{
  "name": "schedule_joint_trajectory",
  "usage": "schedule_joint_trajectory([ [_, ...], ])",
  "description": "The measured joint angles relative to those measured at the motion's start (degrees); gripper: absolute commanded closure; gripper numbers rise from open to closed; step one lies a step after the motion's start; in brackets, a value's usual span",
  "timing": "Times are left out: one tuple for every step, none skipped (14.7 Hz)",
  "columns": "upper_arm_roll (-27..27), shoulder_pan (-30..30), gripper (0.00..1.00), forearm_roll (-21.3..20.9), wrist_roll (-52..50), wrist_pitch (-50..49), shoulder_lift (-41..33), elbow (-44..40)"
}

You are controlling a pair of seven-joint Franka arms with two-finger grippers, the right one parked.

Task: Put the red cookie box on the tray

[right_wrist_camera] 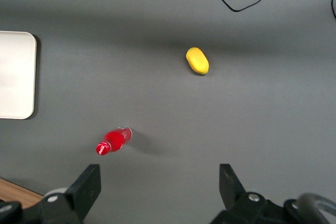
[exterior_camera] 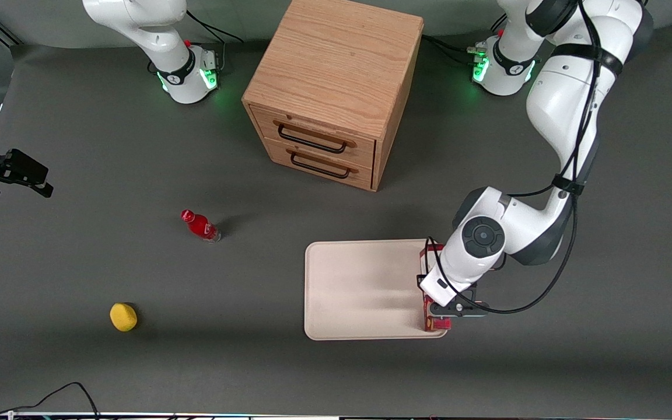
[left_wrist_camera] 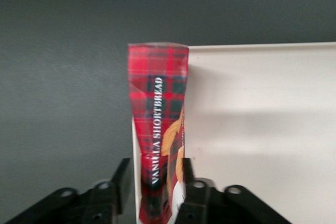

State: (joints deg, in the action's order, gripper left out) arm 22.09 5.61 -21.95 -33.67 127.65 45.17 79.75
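Observation:
The red cookie box (exterior_camera: 433, 319) is a slim dark-red tartan carton lying on edge along the side of the tray (exterior_camera: 359, 286) that faces the working arm's end. My left gripper (exterior_camera: 447, 308) is over the box's middle. In the left wrist view the box (left_wrist_camera: 157, 114) reads "VANILLA SHORTBREAD" and runs between my two black fingers, with the gripper (left_wrist_camera: 155, 179) open around it. The cream tray floor (left_wrist_camera: 262, 129) lies beside it. My arm hides the middle of the box in the front view.
A wooden two-drawer cabinet (exterior_camera: 336, 93) stands farther from the front camera than the tray. A small red bottle (exterior_camera: 200, 226) and a yellow lemon-like object (exterior_camera: 123, 317) lie toward the parked arm's end. The right wrist view shows the tray's corner (right_wrist_camera: 16, 77).

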Motion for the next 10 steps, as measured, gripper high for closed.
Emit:
schedule_joint_trajectory([
  [0.12, -0.19, 0.0, 0.32, 0.16, -2.54, -1.38, -0.12],
  [0.33, -0.44, 0.0, 1.77, 1.0, -6.13, -3.43, -0.39],
  [0.3, -0.76, 0.0, 4.97, 3.76, -10.71, -6.39, -0.9],
  [-0.47, -1.08, 0.0, 8.69, 7.71, -16.1, -10.21, -1.41],
  [-2.73, -1.23, 0.0, 12.51, 12.57, -21.96, -14.85, -1.92],
  [-6.05, -1.43, 0.0, 16.14, 18.53, -27.68, -19.87, -2.31],
  [-10.03, -1.63, 0.0, 18.85, 24.52, -33.03, -24.83, -2.41],
  [-14.12, -1.93, 0.0, 20.43, 30.05, -38.02, -29.53, -2.3],
  [-17.51, -2.36, 0.0, 21.29, 34.6, -42.4, -33.5, -2.05],
  [-20.16, -2.76, 0.0, 21.63, 38.09, -45.96, -36.92, -1.2],
])
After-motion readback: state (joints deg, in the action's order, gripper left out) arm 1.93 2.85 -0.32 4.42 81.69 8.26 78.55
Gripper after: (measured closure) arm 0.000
